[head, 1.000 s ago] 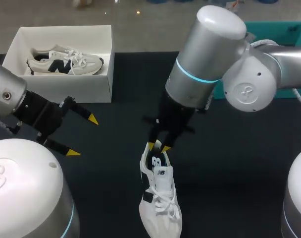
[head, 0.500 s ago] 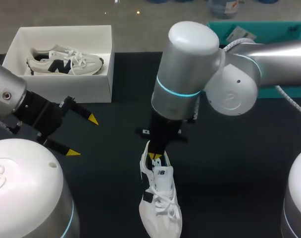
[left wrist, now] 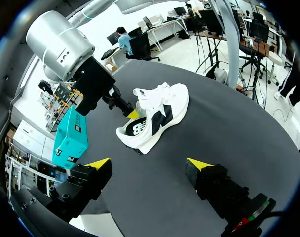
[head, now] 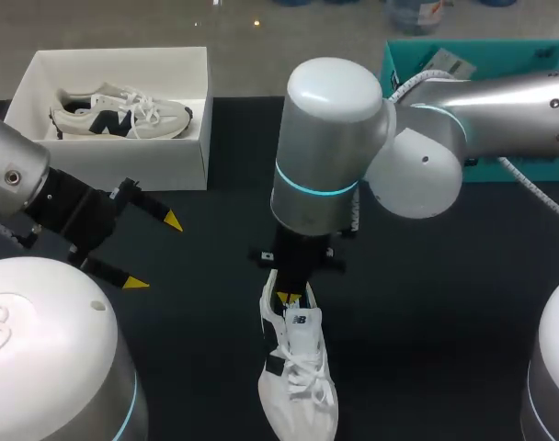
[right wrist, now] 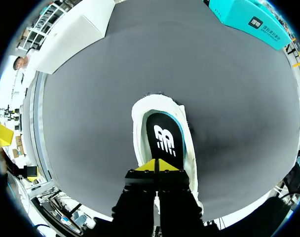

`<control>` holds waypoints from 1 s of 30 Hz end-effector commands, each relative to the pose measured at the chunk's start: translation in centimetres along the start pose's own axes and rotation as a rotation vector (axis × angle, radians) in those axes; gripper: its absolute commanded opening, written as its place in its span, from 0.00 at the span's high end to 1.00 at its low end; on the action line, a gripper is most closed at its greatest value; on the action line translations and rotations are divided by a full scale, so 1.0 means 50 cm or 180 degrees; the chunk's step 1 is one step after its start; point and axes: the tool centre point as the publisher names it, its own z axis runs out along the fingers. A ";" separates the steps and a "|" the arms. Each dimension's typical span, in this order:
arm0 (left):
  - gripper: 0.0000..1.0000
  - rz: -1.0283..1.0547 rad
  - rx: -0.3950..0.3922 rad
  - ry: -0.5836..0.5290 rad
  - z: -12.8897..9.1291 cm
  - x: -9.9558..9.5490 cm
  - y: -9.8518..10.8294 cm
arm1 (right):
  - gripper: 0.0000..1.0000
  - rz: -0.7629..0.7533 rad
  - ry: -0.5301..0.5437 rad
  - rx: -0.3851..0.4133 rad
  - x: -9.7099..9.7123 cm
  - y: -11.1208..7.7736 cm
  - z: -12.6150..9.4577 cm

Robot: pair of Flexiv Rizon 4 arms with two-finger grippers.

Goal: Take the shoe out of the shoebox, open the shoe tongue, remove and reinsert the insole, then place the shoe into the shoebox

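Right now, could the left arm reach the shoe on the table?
Probably yes. The left fingers are open, with only bare table between them and the shoe. But the right fingers sit at its heel opening, so that end looks taken.

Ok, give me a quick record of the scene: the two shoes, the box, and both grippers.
shoe on table: upright on the dark tabletop, outside the shoebox
other shoe: lying on its side inside the shoebox
insole: inside the first shoe
right gripper: shut, tips in the heel opening
left gripper: open, empty, near the shoebox
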 end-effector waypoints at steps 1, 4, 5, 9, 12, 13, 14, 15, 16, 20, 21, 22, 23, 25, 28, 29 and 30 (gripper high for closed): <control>0.00 0.0001 -0.0007 0.0005 -0.001 0.001 -0.001 | 1.00 0.0027 -0.0017 0.0000 0.002 -0.001 0.033; 0.00 0.0001 -0.0007 0.0005 -0.001 0.001 -0.001 | 1.00 0.0055 -0.0032 0.0021 -0.003 -0.001 0.051; 0.00 0.0001 -0.0007 0.0005 -0.001 0.001 -0.001 | 1.00 0.0053 -0.0033 0.0023 -0.003 -0.001 0.056; 0.00 0.0001 -0.0007 0.0005 -0.001 0.001 -0.001 | 1.00 0.0052 -0.0078 0.0094 -0.008 -0.002 0.084; 0.00 0.0001 -0.0007 0.0005 -0.001 0.001 -0.001 | 1.00 0.0070 -0.0089 0.0167 -0.010 -0.003 0.105; 0.00 0.0001 -0.0007 0.0005 -0.001 0.001 -0.001 | 1.00 0.0074 -0.0078 0.0189 -0.010 -0.003 0.112; 0.00 0.0001 -0.0007 0.0005 -0.001 0.001 -0.001 | 1.00 0.0075 -0.0080 0.0204 -0.010 -0.003 0.117; 0.00 0.0001 -0.0007 0.0005 -0.001 0.001 -0.001 | 1.00 0.0073 -0.0085 0.0218 -0.009 -0.003 0.121; 0.00 0.0001 -0.0007 0.0005 -0.001 0.001 -0.001 | 1.00 0.0074 -0.0080 0.0229 -0.009 -0.003 0.124; 0.00 0.0001 -0.0007 0.0005 -0.001 0.001 -0.001 | 1.00 0.0079 -0.0090 0.0270 -0.013 -0.002 0.133; 0.00 0.0001 -0.0007 0.0005 -0.001 0.001 -0.001 | 1.00 0.0090 -0.0106 0.0279 -0.014 -0.003 0.132; 0.00 0.0001 -0.0007 0.0005 -0.001 0.001 -0.001 | 1.00 0.0097 -0.0112 0.0275 -0.017 -0.005 0.129; 0.00 0.0001 -0.0007 0.0005 -0.001 0.001 -0.001 | 1.00 0.0113 -0.0121 0.0256 -0.020 -0.006 0.124; 0.00 0.0001 -0.0007 0.0005 -0.001 0.001 -0.001 | 1.00 0.0131 -0.0148 0.0213 -0.023 -0.010 0.109; 0.00 0.0001 -0.0007 0.0005 -0.001 0.001 -0.001 | 1.00 0.0143 -0.0189 0.0143 -0.026 -0.014 0.087; 0.00 0.0001 -0.0007 0.0005 -0.001 0.001 -0.001 | 1.00 0.0147 -0.0195 0.0105 -0.027 -0.016 0.078; 0.00 0.0001 -0.0007 0.0005 -0.001 0.001 -0.001 | 1.00 0.0150 -0.0210 0.0072 -0.028 -0.017 0.068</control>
